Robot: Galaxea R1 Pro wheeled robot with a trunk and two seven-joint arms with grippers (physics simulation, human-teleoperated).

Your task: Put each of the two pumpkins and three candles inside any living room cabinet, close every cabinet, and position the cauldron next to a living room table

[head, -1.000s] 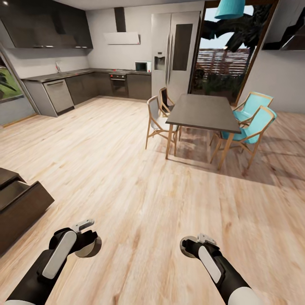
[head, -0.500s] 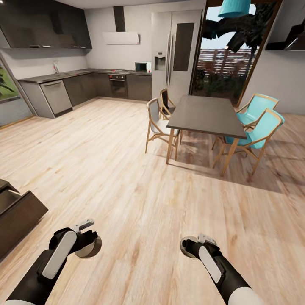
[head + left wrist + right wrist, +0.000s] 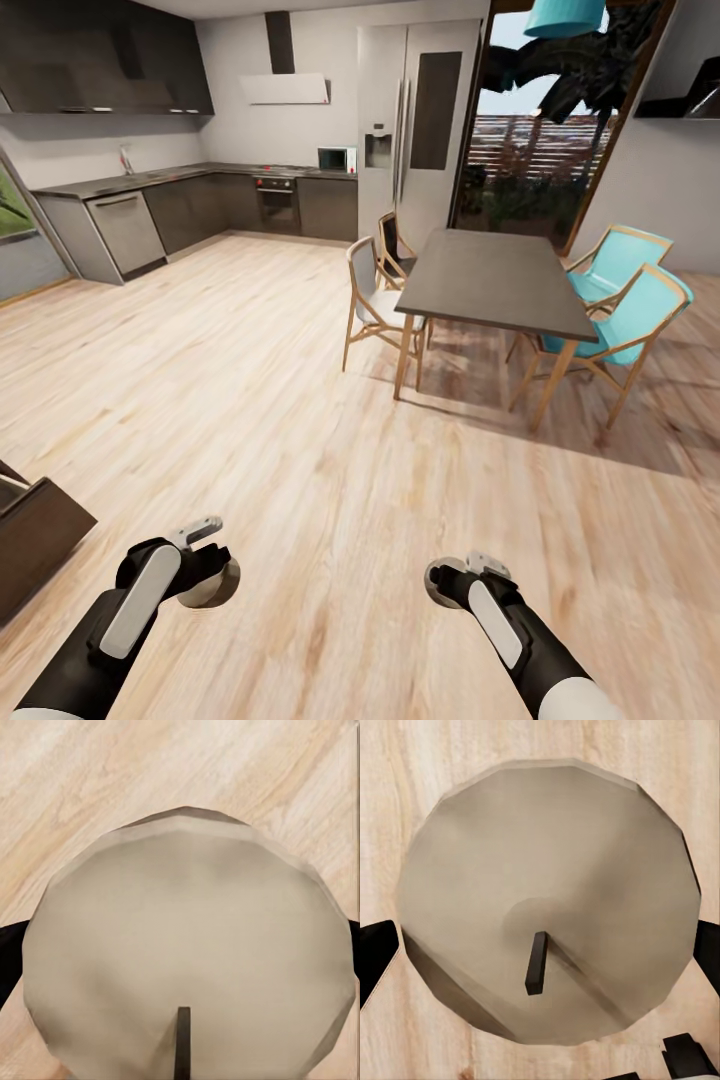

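Each gripper, left point(image 3: 205, 578) and right point(image 3: 452, 580), grasps a pale beige round candle point(image 3: 187, 952), low in the frame over light wood flooring point(image 3: 300, 400). The open dark-brown wooden cabinet drawer point(image 3: 35, 530) sits at lower left. Carrying well likely means turning toward that drawer with both candles level.

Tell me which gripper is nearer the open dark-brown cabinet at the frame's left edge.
Left. The left gripper hangs just beside the cabinet, over the floor; the right gripper is well farther away, on the far side of the left one.
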